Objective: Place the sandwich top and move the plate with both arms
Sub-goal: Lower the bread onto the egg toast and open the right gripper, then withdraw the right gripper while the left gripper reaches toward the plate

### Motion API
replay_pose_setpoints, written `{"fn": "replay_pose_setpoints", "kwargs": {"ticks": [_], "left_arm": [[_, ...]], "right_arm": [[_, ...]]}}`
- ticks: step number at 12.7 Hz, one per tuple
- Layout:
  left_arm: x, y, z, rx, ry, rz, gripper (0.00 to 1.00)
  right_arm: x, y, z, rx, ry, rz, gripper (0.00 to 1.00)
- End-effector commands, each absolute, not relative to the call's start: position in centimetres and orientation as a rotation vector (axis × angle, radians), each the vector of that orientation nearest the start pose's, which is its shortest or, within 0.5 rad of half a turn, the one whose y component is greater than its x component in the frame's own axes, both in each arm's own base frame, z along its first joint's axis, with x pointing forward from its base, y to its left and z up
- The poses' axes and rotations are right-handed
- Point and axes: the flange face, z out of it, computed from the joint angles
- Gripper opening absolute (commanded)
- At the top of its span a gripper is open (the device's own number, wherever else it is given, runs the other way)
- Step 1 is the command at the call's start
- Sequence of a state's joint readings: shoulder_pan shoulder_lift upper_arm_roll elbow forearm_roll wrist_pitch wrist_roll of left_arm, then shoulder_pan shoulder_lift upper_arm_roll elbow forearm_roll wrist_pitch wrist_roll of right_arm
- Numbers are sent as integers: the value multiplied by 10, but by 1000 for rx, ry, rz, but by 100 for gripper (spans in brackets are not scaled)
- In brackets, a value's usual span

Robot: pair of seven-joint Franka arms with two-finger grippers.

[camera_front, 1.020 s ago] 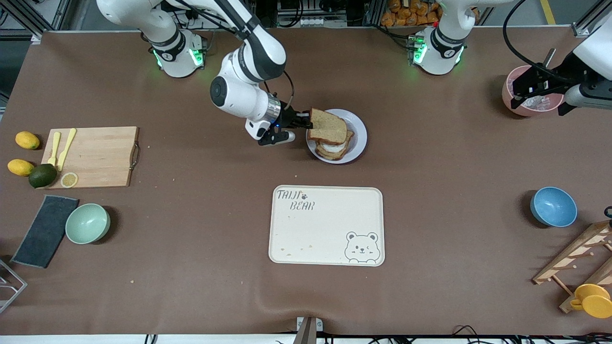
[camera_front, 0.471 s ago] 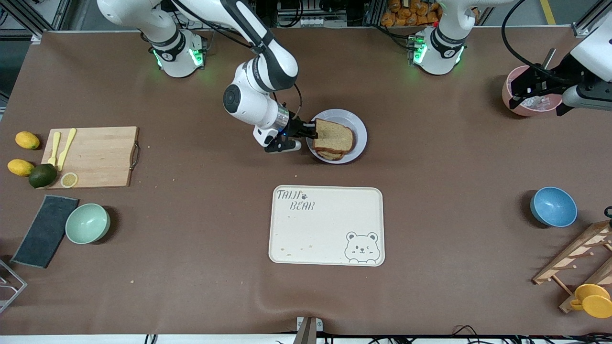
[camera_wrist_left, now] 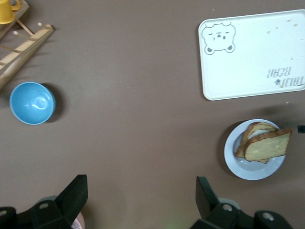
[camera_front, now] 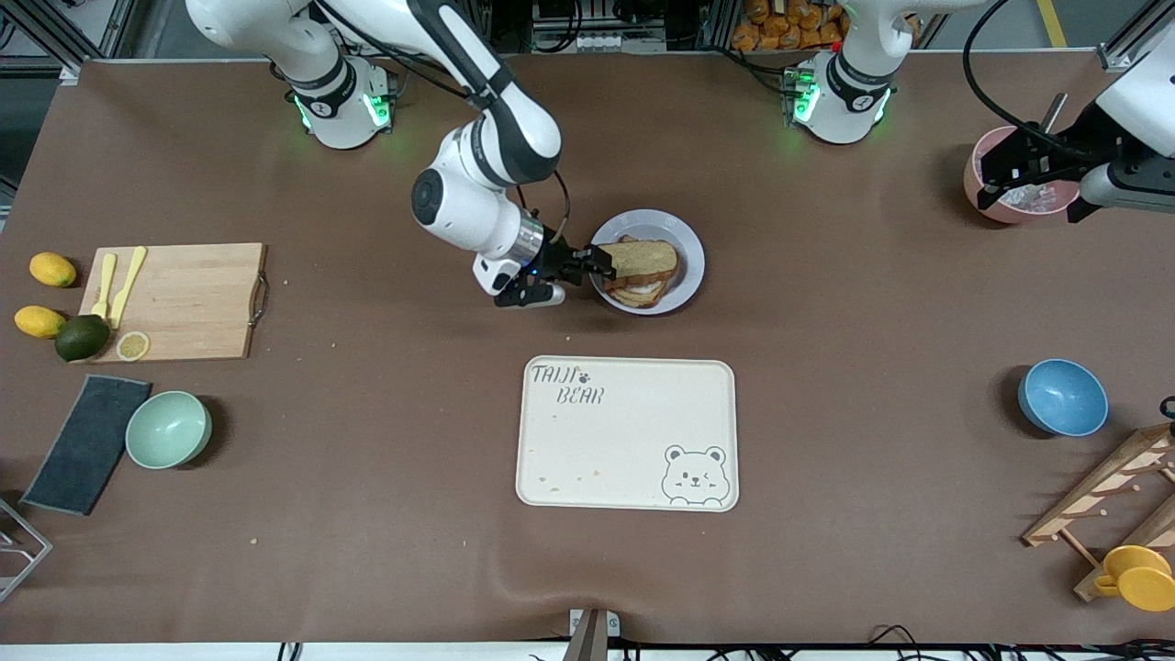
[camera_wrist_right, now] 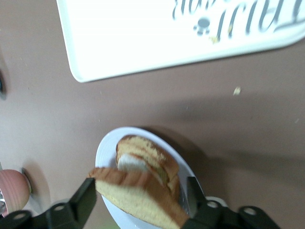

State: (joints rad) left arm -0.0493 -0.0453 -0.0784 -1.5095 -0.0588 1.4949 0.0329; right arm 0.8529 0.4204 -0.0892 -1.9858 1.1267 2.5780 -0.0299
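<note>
The right gripper (camera_front: 601,263) stands with jaws spread either side of the sandwich top (camera_front: 644,259), which rests tilted on the egg-topped stack on the plate (camera_front: 690,266) — seemingly just let go so the sandwich sits closed; the left gripper (camera_front: 1028,174) waits wide open over the pink bowl (camera_front: 987,207), probably until the two-armed plate move.

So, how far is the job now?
Nearly done: the top slice lies on the stack in the plate. In hand: the right gripper, fingers open, is at the slice's edge. Left: moving the plate with both arms; the left gripper waits open over the pink bowl.
</note>
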Motion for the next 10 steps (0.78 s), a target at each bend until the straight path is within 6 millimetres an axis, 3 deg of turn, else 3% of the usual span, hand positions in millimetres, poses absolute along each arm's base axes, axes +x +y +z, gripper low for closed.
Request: {"fn": "replay_pose_setpoints", "kwargs": {"ticks": [1, 3, 6, 7, 10], "left_arm": [[526, -76, 672, -3221, 224, -39, 100], [529, -77, 668, -3240, 202, -24, 100], [532, -58, 655, -3309, 145, 37, 100], [535, -60, 635, -3341, 146, 112, 100], [576, -70, 551, -3478, 118, 394, 100]], "right_arm": [[499, 383, 290, -2495, 114, 150, 100], [529, 337, 319, -2516, 83, 200, 100], [569, 246, 363, -2565, 50, 382, 100], [577, 208, 372, -2565, 85, 422, 100], [592, 120, 397, -2742, 73, 484, 100]]}}
